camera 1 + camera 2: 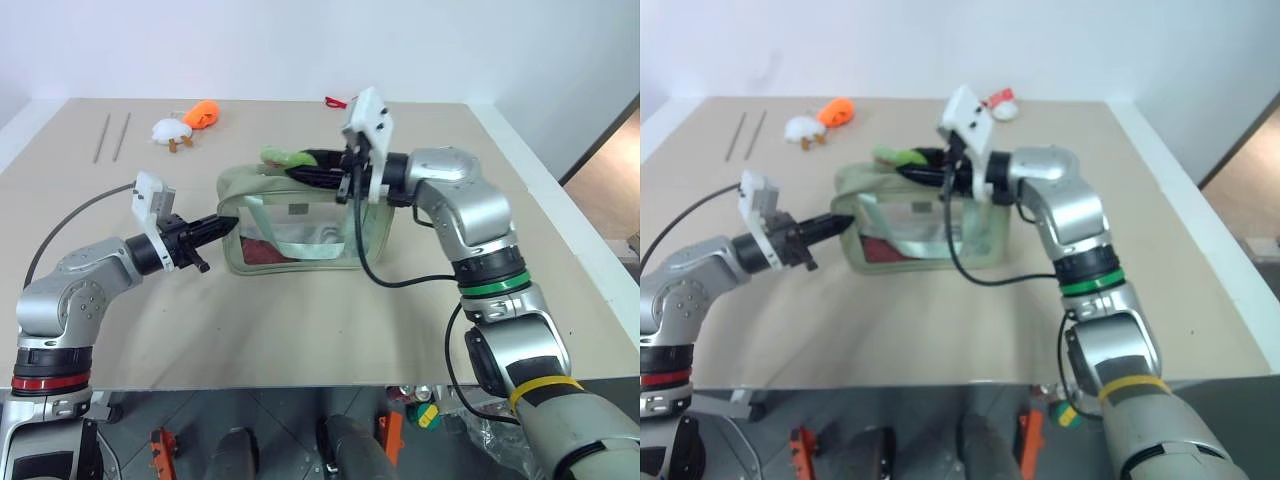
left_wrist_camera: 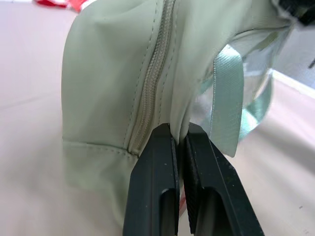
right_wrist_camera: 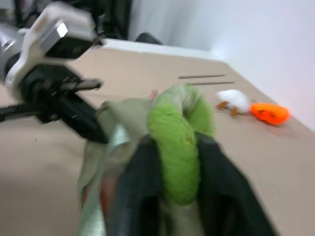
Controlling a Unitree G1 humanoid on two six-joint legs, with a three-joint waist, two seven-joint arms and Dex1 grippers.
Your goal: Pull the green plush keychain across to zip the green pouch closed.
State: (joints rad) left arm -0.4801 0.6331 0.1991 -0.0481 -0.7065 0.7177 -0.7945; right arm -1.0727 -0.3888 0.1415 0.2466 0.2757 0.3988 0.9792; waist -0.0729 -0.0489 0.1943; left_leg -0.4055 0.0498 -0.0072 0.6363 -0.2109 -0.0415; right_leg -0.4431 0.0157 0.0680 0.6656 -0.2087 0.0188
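**Operator A:** Where did the green plush keychain (image 3: 179,147) sit?

**Operator B:** Between the right gripper (image 3: 179,196) fingers, which were clamped on it above the green pouch (image 1: 300,235) top. The plush looked soft and light, compressing under the pads; it could slip, so a hold low, near the zipper pull, was judged best.

**Operator A:** And the left gripper (image 2: 179,142)?

**Operator B:** Pinched together on the pouch's end seam beside the zipper, bracing limp, thin fabric that appeared likely to bunch.
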